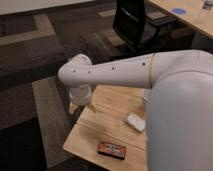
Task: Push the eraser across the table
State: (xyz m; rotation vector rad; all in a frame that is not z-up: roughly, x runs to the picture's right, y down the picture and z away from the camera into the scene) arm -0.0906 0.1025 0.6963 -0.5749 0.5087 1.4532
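- The gripper [83,105] hangs under the wrist of the white arm [110,74], over the far left edge of the table [107,112]. It is partly open, and it clearly has no hold of anything on the table.
- The eraser [111,149] lies flat by the table's near edge, orange-red label up. It is well apart from the gripper and closer to the camera.
- The white block [134,121] sits up and to the right of the eraser, near it but not touching.
- We read this as the approach, with no contact made yet.
- To do it well, we would bring the gripper down low just beside one long side of the eraser. It should meet that side squarely.
- We would press through the middle of that side, since an off-centre push would likely spin the eraser instead of sliding it.
- There is little wood between the eraser and the near edge, so we would send it along or up the planks, never toward that edge.
- We would keep the line clear of the white block, skim just above the wood, and go slowly.
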